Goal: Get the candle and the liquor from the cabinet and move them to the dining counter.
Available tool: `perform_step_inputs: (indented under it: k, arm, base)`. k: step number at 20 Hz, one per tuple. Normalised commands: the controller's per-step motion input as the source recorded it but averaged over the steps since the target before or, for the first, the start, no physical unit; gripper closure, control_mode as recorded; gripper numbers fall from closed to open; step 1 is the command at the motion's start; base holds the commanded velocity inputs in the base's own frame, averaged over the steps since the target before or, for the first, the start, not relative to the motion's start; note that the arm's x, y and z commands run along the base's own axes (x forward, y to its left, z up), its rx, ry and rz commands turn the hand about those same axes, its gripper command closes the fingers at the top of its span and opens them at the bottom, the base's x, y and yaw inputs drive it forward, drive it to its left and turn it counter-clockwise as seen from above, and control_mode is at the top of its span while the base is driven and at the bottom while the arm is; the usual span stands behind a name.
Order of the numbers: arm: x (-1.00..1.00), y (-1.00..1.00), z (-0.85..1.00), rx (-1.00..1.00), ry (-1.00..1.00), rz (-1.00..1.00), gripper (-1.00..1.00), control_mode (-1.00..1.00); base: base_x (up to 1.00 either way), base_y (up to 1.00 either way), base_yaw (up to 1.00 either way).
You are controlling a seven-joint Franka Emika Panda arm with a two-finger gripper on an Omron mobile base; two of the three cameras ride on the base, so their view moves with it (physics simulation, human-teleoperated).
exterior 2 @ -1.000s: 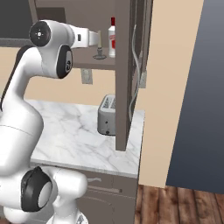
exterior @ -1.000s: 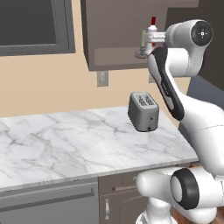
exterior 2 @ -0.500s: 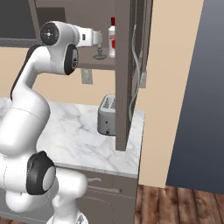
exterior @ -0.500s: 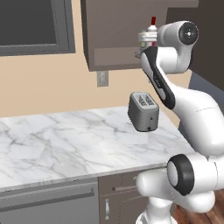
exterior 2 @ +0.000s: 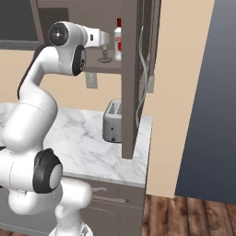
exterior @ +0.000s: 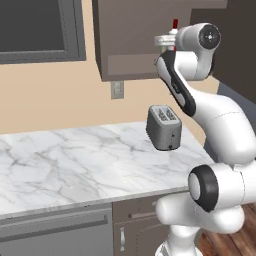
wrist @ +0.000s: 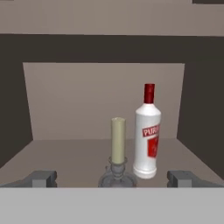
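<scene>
In the hand view the candle (wrist: 117, 142), a pale olive stick in a dark dish holder, stands at the front of the open cabinet's shelf (wrist: 65, 153). The liquor (wrist: 147, 135), a white bottle with a red cap, stands just right of it and slightly behind. My gripper (wrist: 113, 179) is open, level with the holder, its fingertips (wrist: 42, 178) wide apart on either side and touching nothing. From the right base view the gripper (exterior 2: 106, 44) reaches into the cabinet (exterior 2: 130, 69) just above the candle (exterior 2: 105, 57), with the liquor (exterior 2: 118, 39) behind.
A silver toaster (exterior: 164, 127) sits on the marble wall counter (exterior: 75, 160) below the cabinet (exterior: 125, 40). The open cabinet door (exterior 2: 146, 55) with its silver handle stands right of the shelf. An outlet (exterior: 117, 89) is on the beige wall.
The arm has pushed the hand forward, closer to the shelf and the candle. The jaws stayed open and the candle and liquor have not moved.
</scene>
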Motion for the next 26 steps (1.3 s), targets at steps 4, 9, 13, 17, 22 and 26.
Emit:
perform_step_inputs:
  k: [4, 9, 13, 17, 22, 26]
  arm:
    - [0.31, 0.0, 0.0, 0.0, 0.0, 0.02, -1.0, -1.0]
    - [0.3, 0.0, 0.0, 0.0, 0.0, 0.01, -1.0, -1.0]
    - [0.33, 0.0, 0.0, 0.0, 0.0, 0.0, -1.0, -1.0]
    - [0.24, -0.05, 0.0, 0.0, 0.0, 0.0, -1.0, -1.0]
    - [0.16, -0.12, 0.0, 0.0, 0.0, 0.0, -1.0, -1.0]
    - [0.14, -0.21, 0.0, 0.0, 0.0, 0.0, -1.0, -1.0]
  base:
    - [0.0, 0.0, 0.0]
    - [0.0, 0.0, 0.0]
    - [0.0, 0.0, 0.0]
    - [0.0, 0.0, 0.0]
    - [0.0, 0.0, 0.0]
    - [0.0, 0.0, 0.0]
